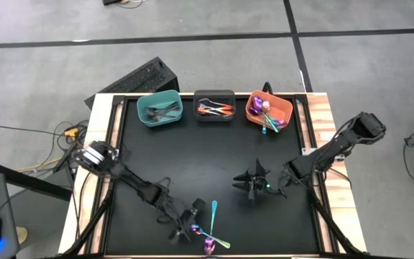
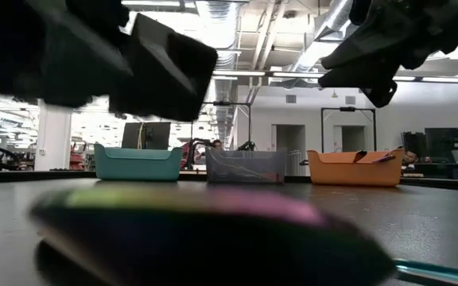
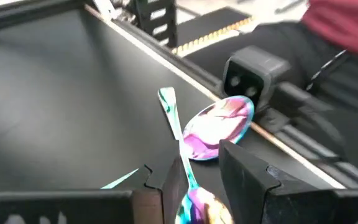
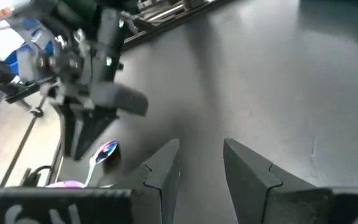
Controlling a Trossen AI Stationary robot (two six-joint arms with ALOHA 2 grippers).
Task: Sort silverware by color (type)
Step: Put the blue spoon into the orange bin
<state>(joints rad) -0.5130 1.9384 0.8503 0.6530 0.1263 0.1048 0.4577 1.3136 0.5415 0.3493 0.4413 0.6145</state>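
Several iridescent purple-teal pieces of silverware (image 1: pixel 212 229) lie crossed on the black table near its front edge. One spoon's bowl (image 3: pixel 219 127) rests on the mat in front of a small camera and fills the low view (image 2: pixel 197 222). My left gripper (image 3: pixel 188 163) is open and low over this pile (image 1: pixel 191 221). Its fingers stand on either side of a spoon's handle (image 3: pixel 190 180), and I cannot tell whether they touch it. My right gripper (image 1: pixel 244 183) is open above bare table right of centre, with nothing between its fingers (image 4: pixel 202 144).
Three bins stand along the far edge. The teal bin (image 1: pixel 159 108) holds dark grey pieces, the dark grey bin (image 1: pixel 214 106) holds orange-red ones, and the orange bin (image 1: pixel 268 109) holds iridescent ones. A small camera (image 3: pixel 253 74) sits at the front edge. Bare mat lies between the arms and the bins.
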